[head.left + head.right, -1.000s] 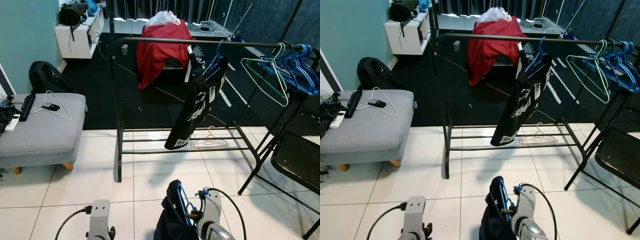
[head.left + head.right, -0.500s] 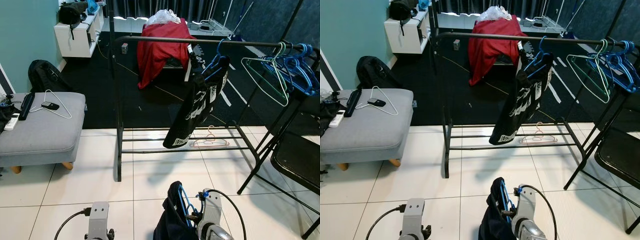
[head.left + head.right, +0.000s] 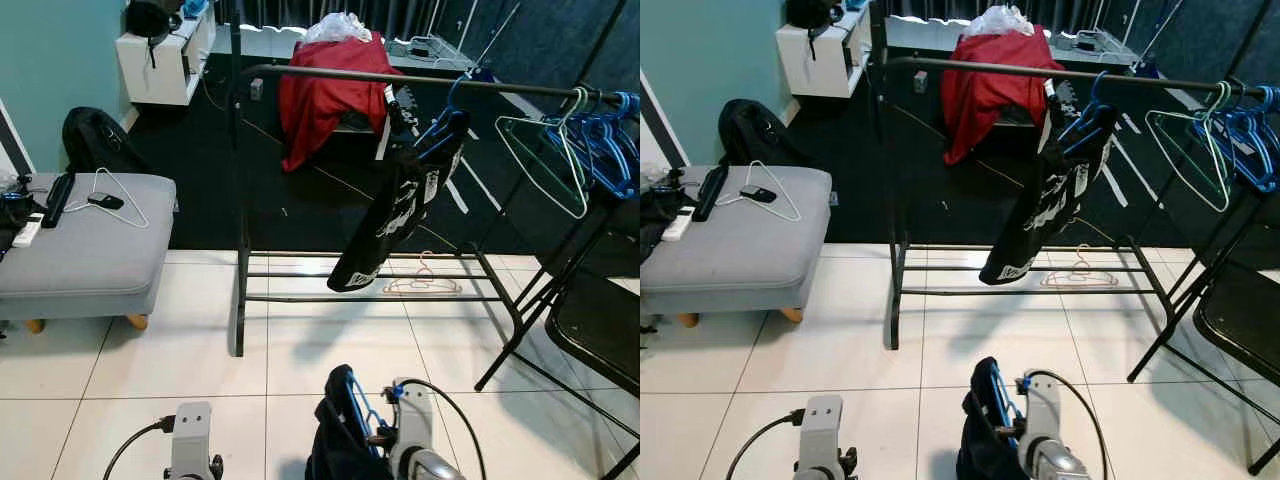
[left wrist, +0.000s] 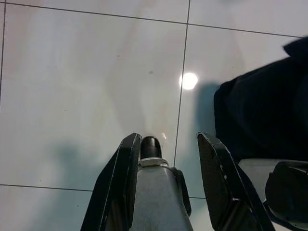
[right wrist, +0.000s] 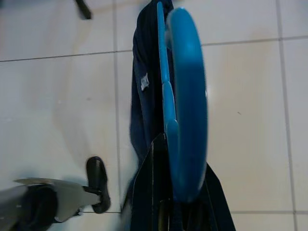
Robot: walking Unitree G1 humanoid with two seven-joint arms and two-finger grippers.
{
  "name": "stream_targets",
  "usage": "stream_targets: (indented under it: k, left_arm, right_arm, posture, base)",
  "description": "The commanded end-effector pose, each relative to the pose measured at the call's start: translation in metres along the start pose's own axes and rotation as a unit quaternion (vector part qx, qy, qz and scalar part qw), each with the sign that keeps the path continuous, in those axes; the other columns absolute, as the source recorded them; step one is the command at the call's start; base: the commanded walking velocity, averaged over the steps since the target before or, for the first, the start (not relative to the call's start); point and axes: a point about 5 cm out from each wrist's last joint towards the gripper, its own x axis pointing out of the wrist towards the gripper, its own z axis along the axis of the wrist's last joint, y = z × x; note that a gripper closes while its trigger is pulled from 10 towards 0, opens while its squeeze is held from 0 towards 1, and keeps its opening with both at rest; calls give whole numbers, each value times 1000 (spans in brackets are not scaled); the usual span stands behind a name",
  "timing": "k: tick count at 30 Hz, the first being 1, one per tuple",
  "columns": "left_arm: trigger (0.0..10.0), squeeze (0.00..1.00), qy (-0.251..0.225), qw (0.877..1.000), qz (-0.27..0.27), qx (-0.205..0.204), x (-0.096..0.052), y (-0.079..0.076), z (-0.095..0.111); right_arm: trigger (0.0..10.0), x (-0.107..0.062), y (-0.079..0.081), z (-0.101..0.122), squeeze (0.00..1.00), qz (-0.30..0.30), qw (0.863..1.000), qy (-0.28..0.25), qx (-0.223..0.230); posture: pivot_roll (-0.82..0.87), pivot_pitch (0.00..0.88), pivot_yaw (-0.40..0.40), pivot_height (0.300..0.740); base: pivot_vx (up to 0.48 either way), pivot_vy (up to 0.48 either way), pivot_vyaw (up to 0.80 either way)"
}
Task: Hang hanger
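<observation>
My right gripper (image 3: 376,436) is shut on a blue hanger (image 3: 356,403) that carries a dark navy garment (image 3: 335,452), low in front of me over the white tiles. In the right wrist view the blue hanger's hook (image 5: 186,110) rises between the fingers (image 5: 153,188). The black clothes rack's rail (image 3: 330,74) runs across ahead. On it hangs a black printed garment (image 3: 395,215) on a blue hanger, with a green hanger (image 3: 545,165) and several blue ones (image 3: 610,140) at its right end. My left gripper (image 4: 169,139) is open and empty above the tiles.
A grey ottoman (image 3: 80,250) at the left holds a white hanger (image 3: 122,196) and remotes. A black folding chair (image 3: 600,330) stands at the right. A pink hanger (image 3: 420,284) lies on the rack's lower bars. Red cloth (image 3: 320,90) drapes behind the rack.
The whole view has shifted slightly as the camera moved. My right gripper keeps its hold on the hanger and sits a little lower in view.
</observation>
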Motion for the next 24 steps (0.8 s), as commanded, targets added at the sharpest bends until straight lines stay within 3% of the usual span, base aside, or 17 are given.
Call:
stream_targets:
  k: [1,7,16,24]
  left_arm:
    - [10000,0,0,1000,-4,0,-1,-2,-3]
    - [10000,0,4,1000,-4,-2,-2,-4,-6]
    - [10000,0,-13,999,-20,22,-2,-15,-1]
    - [10000,0,-23,1000,-4,12,-3,-10,1]
  right_arm:
    - [10000,-1,-3,-5,0,-5,1000,8,14]
    - [10000,0,0,-1,0,6,1000,0,3]
    - [10000,2,27,-6,0,52,998,4,-18]
    - [10000,1,28,-17,0,42,999,22,2]
  posture:
    - [-46,82,-107,740]
    - [-66,86,-109,740]
    - [-35,89,-112,740]
    - [-11,88,-117,740]
  base:
    - [0,0,0]
    - [0,0,0]
    - [0,0,0]
    - [0,0,0]
